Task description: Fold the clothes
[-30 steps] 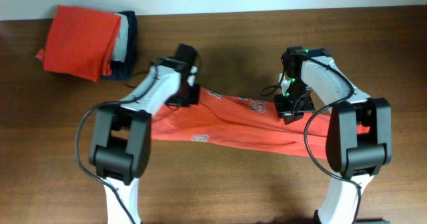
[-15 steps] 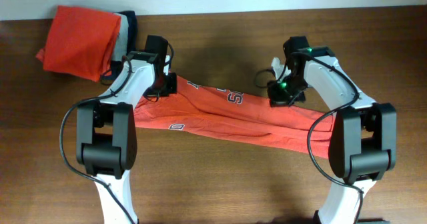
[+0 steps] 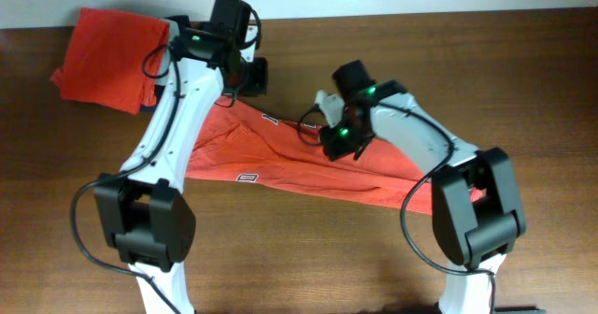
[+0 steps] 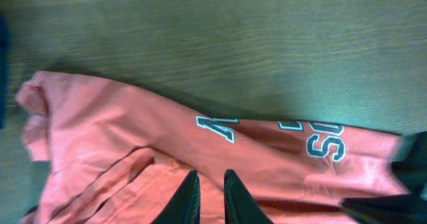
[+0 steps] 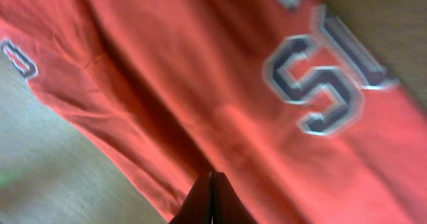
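The coral-red T-shirt lies stretched in a long crumpled band across the middle of the table. Its white lettering faces up in the left wrist view and the right wrist view. My left gripper is at the shirt's upper left. Its fingers are nearly closed, with nothing between them. My right gripper is over the shirt's middle. Its fingertips are pressed together above the shirt.
A plain orange folded garment sits at the back left corner. My left arm mostly covers the darker folded clothes beside it. Bare wooden table lies to the right and in front. The table's back edge runs along the top.
Both grippers moved left and toward the back. The left gripper rose toward the back left. The right gripper swung from the shirt's right part to its middle. The shirt slid left.
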